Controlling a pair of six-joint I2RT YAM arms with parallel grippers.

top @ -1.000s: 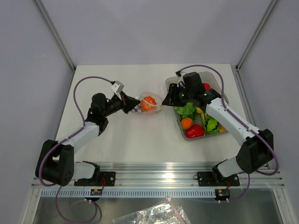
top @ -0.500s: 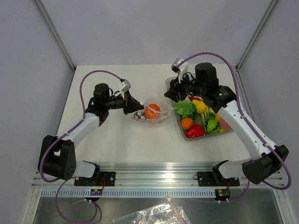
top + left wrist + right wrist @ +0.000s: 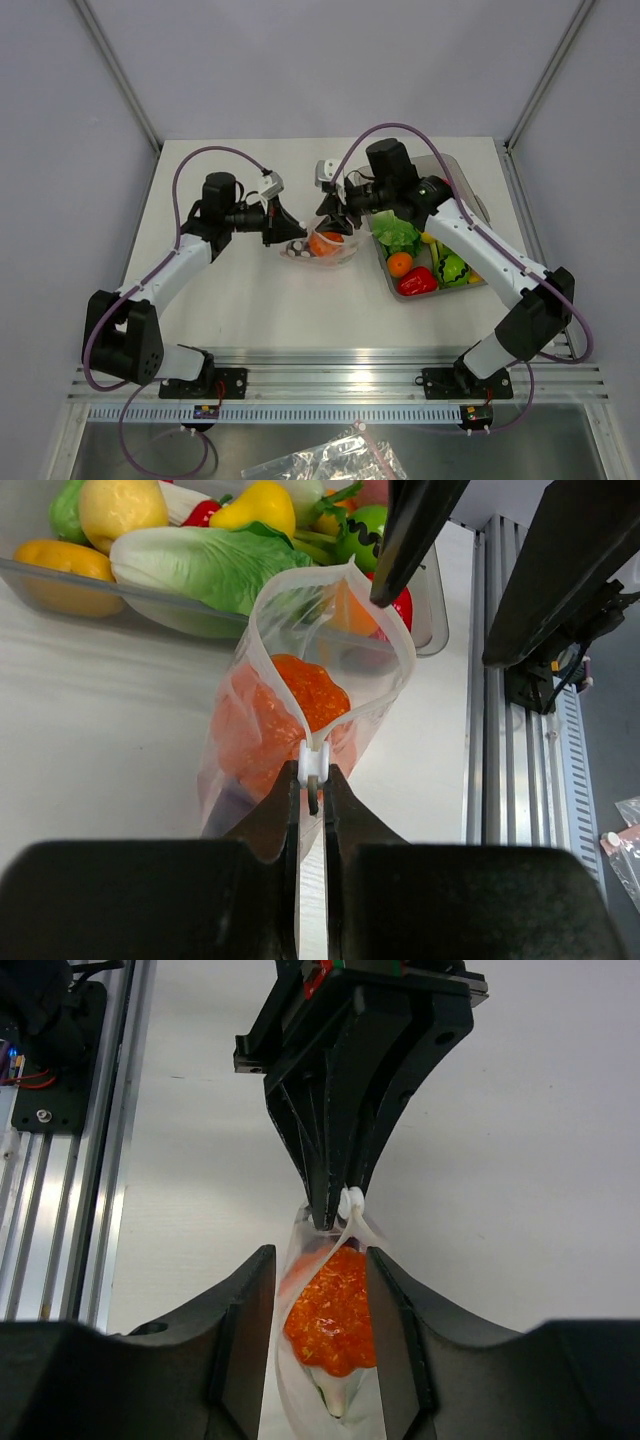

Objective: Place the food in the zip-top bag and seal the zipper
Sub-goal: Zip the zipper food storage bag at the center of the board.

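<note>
Left gripper (image 3: 312,782) clamped on zipper (image 3: 314,758) end; my right gripper (image 3: 320,1265) apart, straddling bag (image 3: 250,730) mouth (food (image 3: 335,1315) inside). Sealing step; next I pinch, press along zipper.

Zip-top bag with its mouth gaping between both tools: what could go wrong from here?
The left tool pinches only the zipper end, so the zip-top bag could slip free. The right tool straddles the mouth, open; the orange food sits high and might block the seal.
</note>
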